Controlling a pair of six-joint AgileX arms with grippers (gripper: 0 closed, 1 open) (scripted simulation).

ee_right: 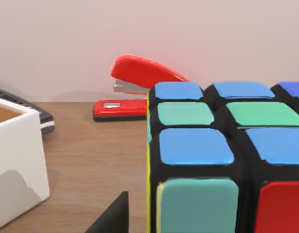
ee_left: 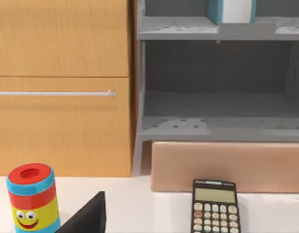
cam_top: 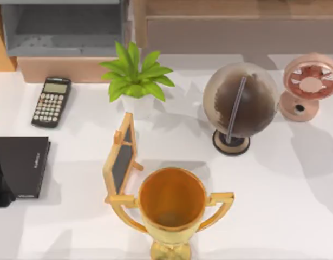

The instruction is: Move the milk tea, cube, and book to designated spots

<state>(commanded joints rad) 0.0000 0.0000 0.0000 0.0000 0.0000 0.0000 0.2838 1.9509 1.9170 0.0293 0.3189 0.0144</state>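
The cube [ee_right: 227, 160], with blue, green and red tiles, stands on a wooden surface, close up in the right wrist view. A dark part of my right gripper [ee_right: 113, 217] shows just beside it, apart from it. The teal book [ee_left: 232, 10] stands upright on the grey shelf's [ee_left: 178, 28] upper level. A round cup [ee_left: 32, 199] banded red, blue and yellow, with a smiling face, stands on the white table near a dark part of my left gripper [ee_left: 86, 217]. A white square container [ee_right: 13, 160] with brown inside sits near the cube. I cannot tell which one is the milk tea.
On the table are a calculator [cam_top: 51, 101], a black book [cam_top: 23, 165], a potted plant [cam_top: 135, 76], a globe [cam_top: 239, 105], a pink fan [cam_top: 309, 84], a small easel board [cam_top: 122, 160] and a gold trophy [cam_top: 172, 203]. A red stapler [ee_right: 139, 87] lies behind the cube.
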